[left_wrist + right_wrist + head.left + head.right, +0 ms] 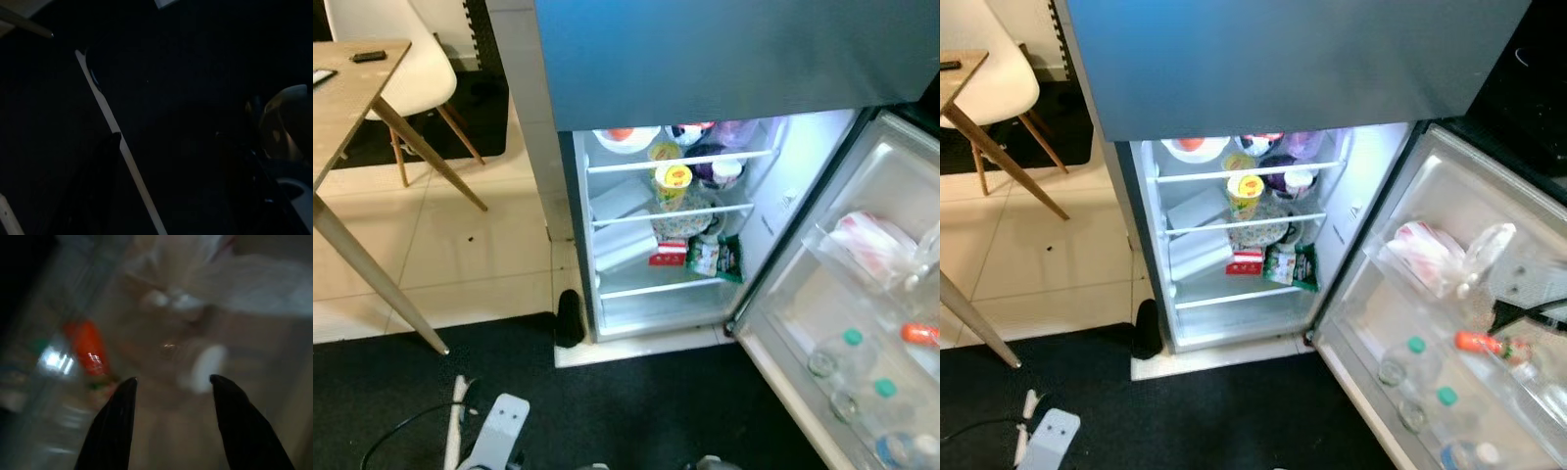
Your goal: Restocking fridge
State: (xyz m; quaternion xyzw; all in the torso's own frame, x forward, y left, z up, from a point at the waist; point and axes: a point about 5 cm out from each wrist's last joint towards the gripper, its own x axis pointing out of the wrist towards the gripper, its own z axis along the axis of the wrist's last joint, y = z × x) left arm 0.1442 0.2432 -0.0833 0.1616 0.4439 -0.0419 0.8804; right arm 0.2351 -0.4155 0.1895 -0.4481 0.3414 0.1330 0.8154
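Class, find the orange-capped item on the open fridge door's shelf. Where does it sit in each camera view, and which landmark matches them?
Left eye view: orange-capped item at the right edge, on the door shelf.
Right eye view: lower right, same shelf.
Right wrist view: blurred, beyond the right gripper.
Left wrist view: too dark to tell.
Landmark: green-capped bottle beside it.

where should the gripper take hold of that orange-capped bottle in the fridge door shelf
Likely by the neck, just below the cap. The orange-capped bottle lies tilted in the door shelf among other bottles, its cap end the clearest part. Come from above and the open side of the door, where the right gripper is, fingers open, rather than through the shelf wall.
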